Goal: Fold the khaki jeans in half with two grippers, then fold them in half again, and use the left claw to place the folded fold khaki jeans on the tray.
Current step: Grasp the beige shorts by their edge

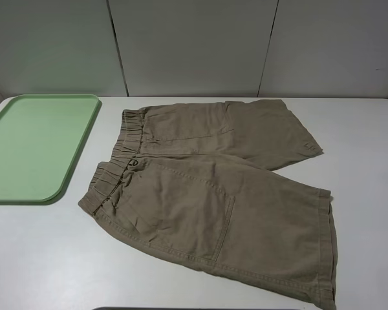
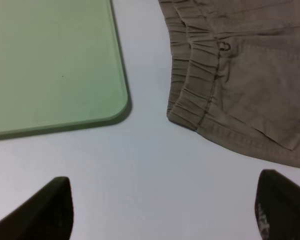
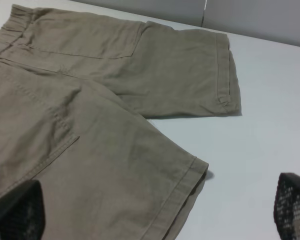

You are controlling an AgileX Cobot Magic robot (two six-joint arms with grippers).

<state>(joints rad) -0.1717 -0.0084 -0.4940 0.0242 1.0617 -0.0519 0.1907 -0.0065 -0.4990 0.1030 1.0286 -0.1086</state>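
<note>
The khaki jeans (image 1: 213, 194) lie flat and spread open on the white table, waistband toward the left, both legs pointing right. The pale-green tray (image 1: 35, 145) sits at the left of the table. Neither arm shows in the exterior high view. In the left wrist view the left gripper (image 2: 162, 212) is open and empty above bare table, between the tray corner (image 2: 60, 65) and the waistband (image 2: 195, 90). In the right wrist view the right gripper (image 3: 155, 215) is open and empty over the near leg's hem (image 3: 175, 195).
The table (image 1: 45, 258) is white with grey wall panels (image 1: 194, 45) behind it. A dark edge (image 1: 161, 309) shows at the bottom of the exterior high view.
</note>
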